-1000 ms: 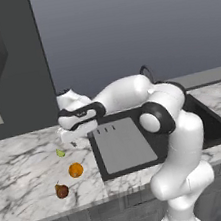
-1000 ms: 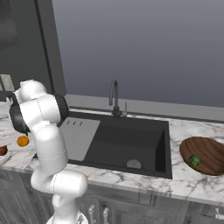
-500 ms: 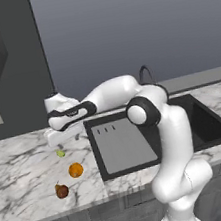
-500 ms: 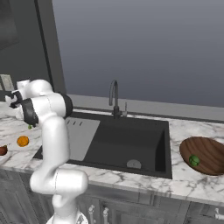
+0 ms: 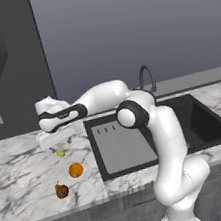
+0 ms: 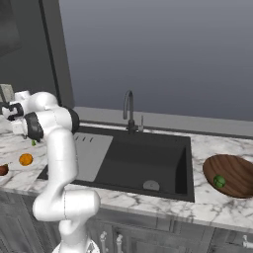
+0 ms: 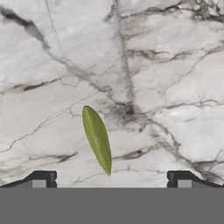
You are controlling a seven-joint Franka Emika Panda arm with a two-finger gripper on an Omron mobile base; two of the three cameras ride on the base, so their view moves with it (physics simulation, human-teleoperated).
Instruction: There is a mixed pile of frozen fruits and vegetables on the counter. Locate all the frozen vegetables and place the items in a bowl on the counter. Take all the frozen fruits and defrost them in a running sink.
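Swung left, arm hovers over yellow-green bit [image 7: 97,139].

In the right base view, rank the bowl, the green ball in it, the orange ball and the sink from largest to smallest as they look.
1. Sink, by far the largest.
2. Bowl.
3. Orange ball and green ball: they look about alike, and they sit at opposite ends of the counter, so I won't rank them.

Pointed vegetable [image 5: 60,153] on counter [image 5: 21,172] left of sink [image 5: 196,124], orange ball [image 5: 75,169] and stemmed fruit [image 5: 61,191] nearer the edge
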